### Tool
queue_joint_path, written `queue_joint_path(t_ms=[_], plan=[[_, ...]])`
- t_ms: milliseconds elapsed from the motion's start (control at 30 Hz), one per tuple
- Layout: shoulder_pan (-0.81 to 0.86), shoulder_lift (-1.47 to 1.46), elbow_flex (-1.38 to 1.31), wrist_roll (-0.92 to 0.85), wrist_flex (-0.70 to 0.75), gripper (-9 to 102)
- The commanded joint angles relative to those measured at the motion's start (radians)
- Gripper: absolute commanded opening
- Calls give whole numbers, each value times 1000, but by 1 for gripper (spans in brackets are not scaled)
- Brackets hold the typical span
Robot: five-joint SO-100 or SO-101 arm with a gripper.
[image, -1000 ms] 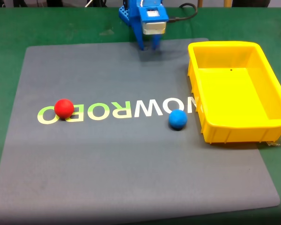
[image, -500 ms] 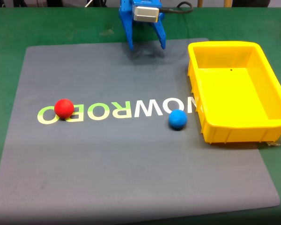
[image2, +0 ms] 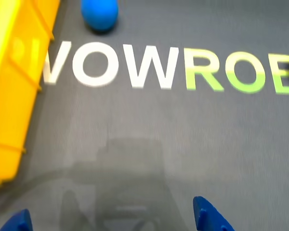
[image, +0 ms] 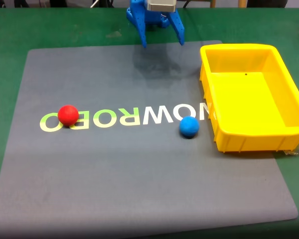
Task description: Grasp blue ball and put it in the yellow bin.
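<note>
A grey mat (image: 139, 169) covers the green surface (image: 10, 30). From left: the red ball (image: 68, 115), my hand (image: 162, 40) at the far edge, fingers spread and empty, the blue ball (image: 189, 127) ungrasped just beside the empty yellow bin (image: 209, 94). Everything remains.

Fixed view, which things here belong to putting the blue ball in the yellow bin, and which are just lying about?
Part of the job:
blue ball
yellow bin
hand, open, at the mat's far edge

Just lying about:
red ball
grey mat with lettering
</note>
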Motion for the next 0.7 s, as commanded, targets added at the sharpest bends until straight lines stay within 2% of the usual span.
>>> queue_joint_path(t_ms=[0,233,667], plan=[[-5,-163,-160,15,-91,38],[-6,-419,-325,12,-173,37],[-11,-741,-443,-3,-382,37]])
